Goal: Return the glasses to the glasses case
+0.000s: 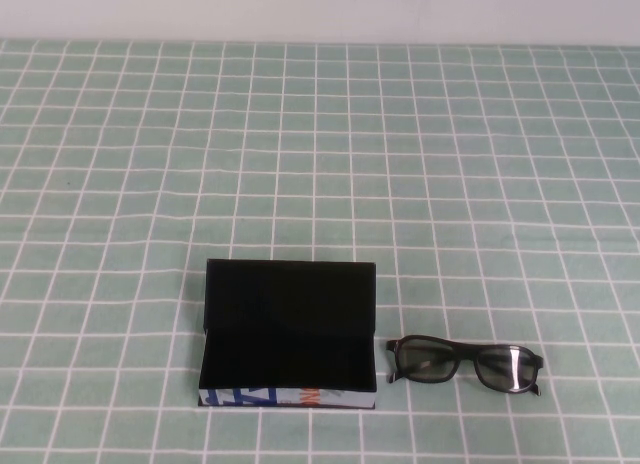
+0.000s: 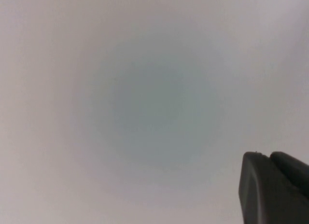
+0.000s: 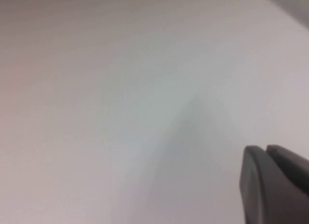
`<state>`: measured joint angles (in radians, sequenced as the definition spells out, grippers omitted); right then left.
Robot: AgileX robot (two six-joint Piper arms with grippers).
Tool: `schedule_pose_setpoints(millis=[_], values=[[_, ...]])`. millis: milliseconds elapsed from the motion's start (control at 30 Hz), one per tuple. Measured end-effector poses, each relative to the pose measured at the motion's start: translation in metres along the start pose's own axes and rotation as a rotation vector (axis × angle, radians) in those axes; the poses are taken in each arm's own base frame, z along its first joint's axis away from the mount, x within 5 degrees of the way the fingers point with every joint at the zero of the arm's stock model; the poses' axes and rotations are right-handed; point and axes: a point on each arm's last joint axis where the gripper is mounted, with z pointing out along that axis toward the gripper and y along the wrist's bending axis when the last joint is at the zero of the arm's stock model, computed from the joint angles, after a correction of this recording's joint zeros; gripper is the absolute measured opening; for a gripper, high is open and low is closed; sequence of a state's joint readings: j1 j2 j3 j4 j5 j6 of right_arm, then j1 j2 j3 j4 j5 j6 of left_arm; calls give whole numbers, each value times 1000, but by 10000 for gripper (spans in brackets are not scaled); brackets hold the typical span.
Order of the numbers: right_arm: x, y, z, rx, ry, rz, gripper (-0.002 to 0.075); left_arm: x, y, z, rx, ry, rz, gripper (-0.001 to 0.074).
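Observation:
The glasses case (image 1: 288, 334) lies open on the green checked cloth near the front, its black lid standing up at the back and its white front edge with blue and red-orange marks toward me. The black thick-framed glasses (image 1: 466, 363) lie just to its right, apart from it, lenses facing me. Neither arm shows in the high view. My left gripper (image 2: 267, 155) shows only in the left wrist view, shut and empty against a blank pale surface. My right gripper (image 3: 264, 147) shows only in the right wrist view, shut and empty, facing a blank pale surface too.
The green and white checked tablecloth (image 1: 320, 164) covers the table up to a white wall at the back. Nothing else lies on it.

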<state>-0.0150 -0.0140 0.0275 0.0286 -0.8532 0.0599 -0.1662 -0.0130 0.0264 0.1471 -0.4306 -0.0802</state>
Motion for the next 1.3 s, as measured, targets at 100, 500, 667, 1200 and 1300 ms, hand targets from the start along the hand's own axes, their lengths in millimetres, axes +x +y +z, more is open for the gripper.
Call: schedule_pose_setpoints(millis=[100, 500, 667, 1200, 1300], values=[[-7, 0, 0, -5, -78, 0, -13, -3, 0, 0, 3, -35, -6, -4], [-56, 9, 24, -32, -257, 64, -13, -27, -2, -3, 73, -281, -368, -4], [-98, 17, 47, -48, -257, 79, -13, -62, 2, 1, 80, -391, -394, -4], [-208, 40, 120, -104, -315, 200, -13, -199, 15, 17, 28, -403, -385, -4], [-199, 44, 147, -74, -54, 127, -13, -199, 18, 37, -29, -198, -398, -4]])
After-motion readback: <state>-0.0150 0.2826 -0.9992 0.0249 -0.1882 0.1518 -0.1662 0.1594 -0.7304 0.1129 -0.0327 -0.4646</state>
